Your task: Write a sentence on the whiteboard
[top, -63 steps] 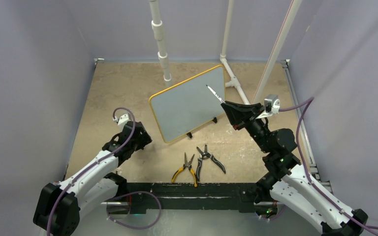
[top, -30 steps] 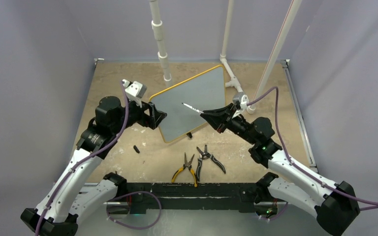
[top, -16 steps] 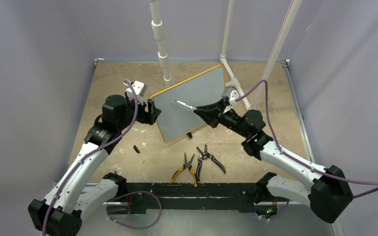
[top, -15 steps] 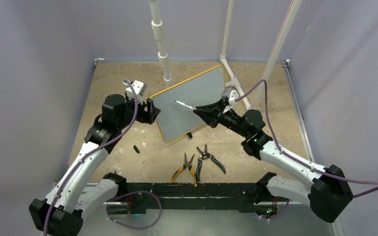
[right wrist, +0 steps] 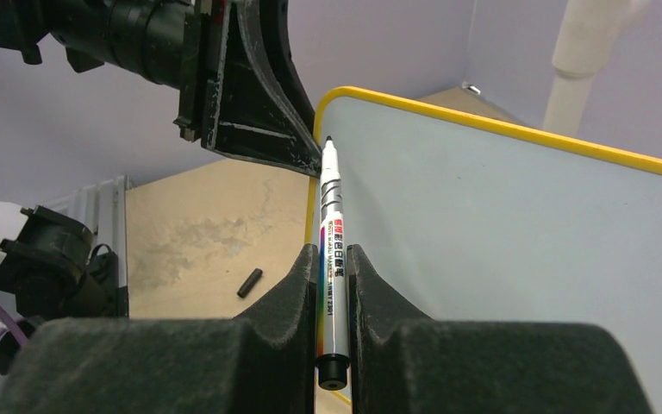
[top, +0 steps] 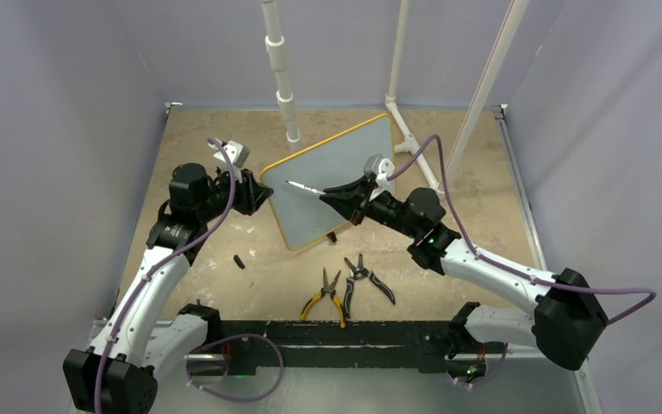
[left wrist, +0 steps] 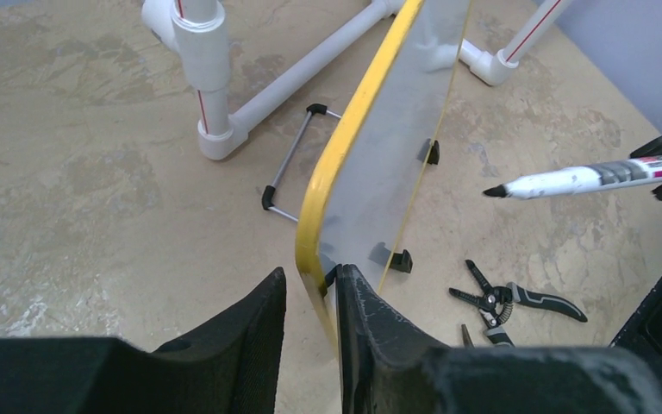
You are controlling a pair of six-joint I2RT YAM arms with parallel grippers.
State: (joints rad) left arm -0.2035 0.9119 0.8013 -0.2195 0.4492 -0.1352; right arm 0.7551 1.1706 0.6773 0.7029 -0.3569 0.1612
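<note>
Right pincer (right wrist: 334, 259) is clenched on a marker (right wrist: 328, 194). Seen from above, its bare tip aims at 9 o'clock over the board's (top: 345, 164) left part, likely where line 1 should begin. Left pincer (left wrist: 310, 280) straddles the board's yellow rim at its 9 o'clock corner, seemingly to brace it against pen pressure; whether it pinches, I cannot tell. The board stands tilted on its feet mid-counter (top: 190, 138), face blank: no sentence shows. Whether the tip touches is unclear. 2 pliers (top: 369, 278) lie at the board's 6 o'clock, and a small black piece (top: 238, 260), perhaps the cap, lies at 7.

A lab test cell: pale lavender partition walls (top: 52, 129), PVC pipes (top: 280, 69).
</note>
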